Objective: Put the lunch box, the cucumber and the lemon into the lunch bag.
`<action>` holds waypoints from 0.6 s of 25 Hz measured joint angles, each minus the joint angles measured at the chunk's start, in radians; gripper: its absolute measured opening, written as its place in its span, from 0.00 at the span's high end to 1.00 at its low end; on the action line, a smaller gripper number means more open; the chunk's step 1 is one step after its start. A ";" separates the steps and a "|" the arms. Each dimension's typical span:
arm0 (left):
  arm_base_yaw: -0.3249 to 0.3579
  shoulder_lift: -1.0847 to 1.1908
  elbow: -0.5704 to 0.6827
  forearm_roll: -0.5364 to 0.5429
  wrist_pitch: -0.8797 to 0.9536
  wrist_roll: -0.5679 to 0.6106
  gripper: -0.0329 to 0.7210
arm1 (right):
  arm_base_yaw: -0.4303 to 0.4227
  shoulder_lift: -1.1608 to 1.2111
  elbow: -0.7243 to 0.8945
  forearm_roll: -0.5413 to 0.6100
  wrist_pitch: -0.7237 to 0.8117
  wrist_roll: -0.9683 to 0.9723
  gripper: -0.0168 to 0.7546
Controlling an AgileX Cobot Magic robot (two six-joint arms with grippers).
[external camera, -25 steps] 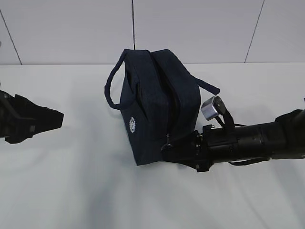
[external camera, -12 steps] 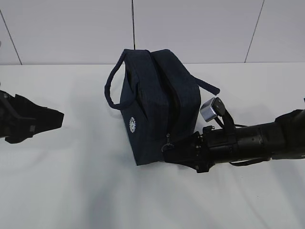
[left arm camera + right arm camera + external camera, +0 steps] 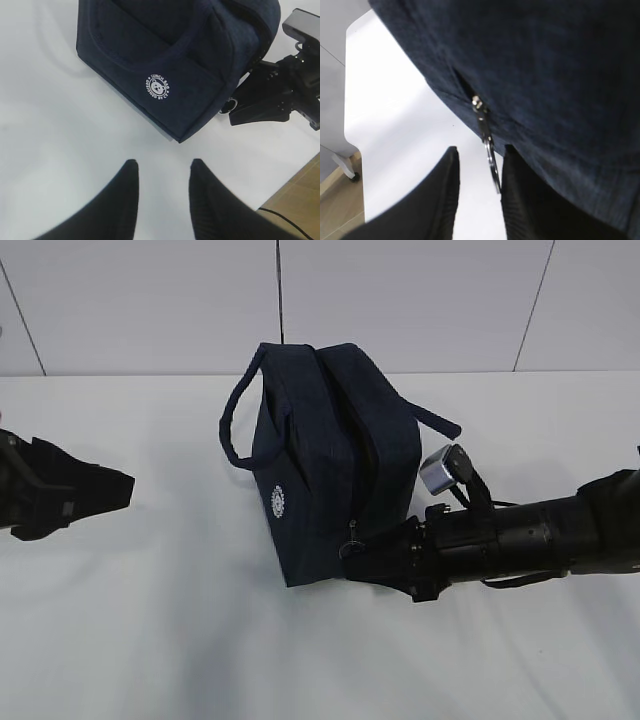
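The dark navy boxy fabric lunch bag (image 3: pixel 330 465) is made of matt woven cloth with a fine, slightly rough weave, and a flat white round logo (image 3: pixel 158 87) is printed on it. A shiny silver metal ring pull (image 3: pixel 491 157) is seen at its zipper. The white table top (image 3: pixel 150 620) is smooth with a faint sheen. The black gripper fingers (image 3: pixel 122 200) are seen as matt plastic.

White table, pale wall

The table (image 3: pixel 150 640) meets a panelled wall (image 3: pixel 400 300) behind; a wooden floor (image 3: pixel 295 200) shows past its edge.
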 joint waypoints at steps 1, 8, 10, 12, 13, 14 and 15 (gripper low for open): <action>0.000 0.000 0.000 0.000 0.000 0.000 0.63 | 0.000 0.000 0.000 0.000 0.000 0.000 0.69; 0.000 0.000 0.000 -0.002 0.000 0.000 0.63 | 0.000 0.000 0.000 0.000 0.000 0.001 0.93; 0.000 0.000 0.000 -0.002 0.000 0.000 0.63 | 0.000 0.000 0.000 0.000 0.000 0.001 0.96; 0.000 0.000 0.000 -0.002 0.000 0.000 0.63 | 0.000 0.000 0.000 0.000 0.000 0.001 0.97; 0.000 0.000 0.000 -0.002 0.000 0.000 0.63 | 0.000 0.000 0.000 0.000 0.000 0.001 0.97; 0.000 0.000 0.000 -0.004 0.000 0.000 0.63 | 0.000 0.000 0.000 0.000 0.000 0.001 0.97; 0.000 0.000 0.000 -0.005 0.000 0.000 0.63 | 0.000 0.000 0.000 0.000 0.000 0.001 0.97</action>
